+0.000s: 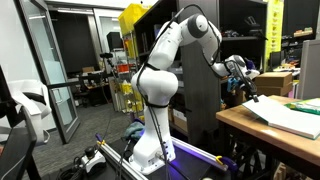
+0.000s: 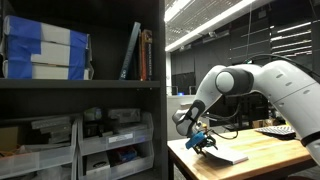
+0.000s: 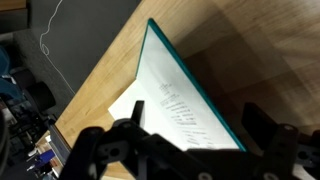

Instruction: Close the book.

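Note:
The book (image 3: 175,95) lies on a wooden table (image 3: 250,40) near its corner. Its teal-edged cover or leaf is lifted and stands tilted, with a white printed page facing the wrist view. My gripper (image 3: 198,120) is open, with one finger on each side of the raised leaf near its upper edge. I cannot tell whether a finger touches it. In both exterior views the gripper (image 1: 246,88) (image 2: 201,140) hovers at the left end of the book (image 1: 292,117) (image 2: 228,155), by the raised leaf, low over the table.
The table's corner and edge (image 1: 238,118) are close to the gripper, with a drop to the floor beyond. A dark shelf unit (image 2: 80,90) with boxes and books stands beside the table (image 2: 270,150). Cables and clutter lie below (image 3: 20,120).

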{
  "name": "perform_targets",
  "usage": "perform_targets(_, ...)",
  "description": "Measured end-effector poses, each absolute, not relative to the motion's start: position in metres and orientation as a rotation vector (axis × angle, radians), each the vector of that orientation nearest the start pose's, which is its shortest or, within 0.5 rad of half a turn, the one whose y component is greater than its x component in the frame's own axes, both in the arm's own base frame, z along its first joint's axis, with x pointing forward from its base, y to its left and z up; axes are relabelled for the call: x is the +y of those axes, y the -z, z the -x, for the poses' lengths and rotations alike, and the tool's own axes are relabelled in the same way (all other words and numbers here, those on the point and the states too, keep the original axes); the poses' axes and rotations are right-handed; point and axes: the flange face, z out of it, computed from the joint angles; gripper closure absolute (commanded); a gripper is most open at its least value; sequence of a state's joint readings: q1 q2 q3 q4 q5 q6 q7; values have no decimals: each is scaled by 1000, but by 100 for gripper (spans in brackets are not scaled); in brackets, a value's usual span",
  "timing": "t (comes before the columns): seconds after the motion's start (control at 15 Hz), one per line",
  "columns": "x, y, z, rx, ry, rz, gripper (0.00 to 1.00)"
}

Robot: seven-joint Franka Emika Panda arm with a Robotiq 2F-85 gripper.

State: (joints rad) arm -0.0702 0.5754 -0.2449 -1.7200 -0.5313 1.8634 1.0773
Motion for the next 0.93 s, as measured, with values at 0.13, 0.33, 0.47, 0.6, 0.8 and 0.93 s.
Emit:
perform_targets(0.13,-216,-248,-590,-1256,183,-2058,0)
perform_targets(0.33,-207,-246,-590,-1225,141,-2090,0)
perform_targets(0.47,-202,-246,-588,-1208,109,-2117,0)
perform_targets(0.6,-199,-249,-586,-1196,76,-2140,0)
perform_targets(0.8,-199,-257,-583,-1206,44,-2163,0)
perform_targets(0.93,-206,-267,-581,-1243,34,-2164,0)
